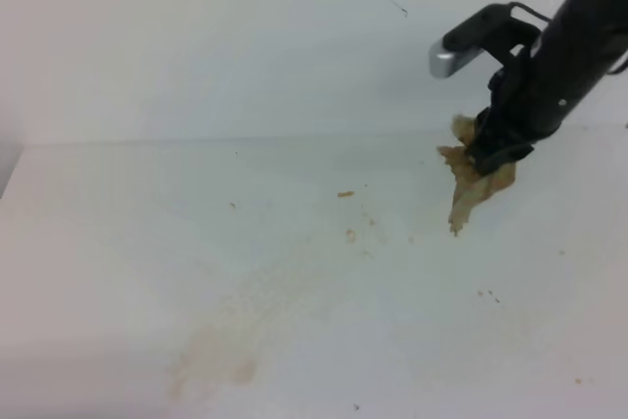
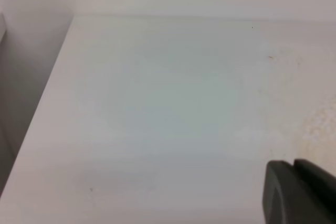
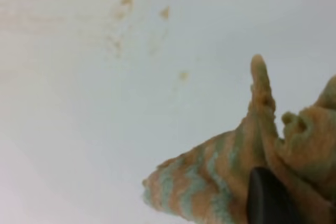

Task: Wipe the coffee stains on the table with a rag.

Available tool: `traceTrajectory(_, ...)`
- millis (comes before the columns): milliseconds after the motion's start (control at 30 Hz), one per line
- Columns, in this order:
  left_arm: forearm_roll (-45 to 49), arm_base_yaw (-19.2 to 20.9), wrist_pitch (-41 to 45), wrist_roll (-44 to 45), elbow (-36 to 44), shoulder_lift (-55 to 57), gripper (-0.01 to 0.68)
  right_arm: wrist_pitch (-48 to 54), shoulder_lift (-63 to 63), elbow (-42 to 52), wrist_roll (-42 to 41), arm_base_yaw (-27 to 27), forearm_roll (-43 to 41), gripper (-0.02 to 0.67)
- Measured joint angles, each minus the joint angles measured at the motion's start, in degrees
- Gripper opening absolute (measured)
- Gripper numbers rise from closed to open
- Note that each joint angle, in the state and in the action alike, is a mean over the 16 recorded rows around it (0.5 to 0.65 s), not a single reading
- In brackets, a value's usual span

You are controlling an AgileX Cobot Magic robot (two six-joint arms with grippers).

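Note:
My right gripper point(image 1: 496, 154) is shut on the rag point(image 1: 471, 188) at the back right of the table point(image 1: 118, 242). The rag is a tan-stained, greenish striped cloth that hangs from the jaws in a point. I cannot tell whether its tip touches the tabletop. In the right wrist view the rag point(image 3: 210, 182) fills the lower right, with one dark finger point(image 3: 268, 198) pressed on it. The coffee stains show as a faint tan smear point(image 1: 211, 360) at the front left and small specks point(image 1: 350, 235) near the middle. Only the dark fingertips of my left gripper point(image 2: 296, 195) show; its jaws are closed.
The white wall point(image 1: 245, 36) rises just behind the table's back edge. In the left wrist view the table's left edge point(image 2: 47, 98) drops off to a grey gap. Tiny dark specks point(image 1: 488, 294) lie on the tabletop at the right.

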Motion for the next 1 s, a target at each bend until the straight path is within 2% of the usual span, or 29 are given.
traceTrajectory(200,0.00,0.00,0.00,0.00,0.00,0.00,-0.002,-7.10,-3.72,11.96,-0.34,-2.33,5.10,0.183)
traceTrajectory(300,0.00,0.00,0.00,0.00,0.00,0.00,-0.002,-11.10,-4.61,16.76,-0.45,-2.67,6.91,0.209)
traceTrajectory(500,0.00,0.00,0.00,0.00,0.00,0.00,-0.002,-16.59,-5.79,21.86,-0.69,-2.70,8.60,0.333)
traceTrajectory(733,0.00,0.00,0.00,0.00,0.00,0.00,-0.002,-17.94,-10.48,22.47,-1.17,-2.70,9.28,0.469)
traceTrajectory(833,0.00,0.00,0.00,0.00,0.00,0.00,-0.002,-16.89,-14.33,22.48,-1.38,-2.70,9.66,0.458)
traceTrajectory(1000,0.00,0.00,0.00,0.00,0.00,0.00,-0.002,-12.77,-23.03,22.57,-1.36,-2.70,10.41,0.321)
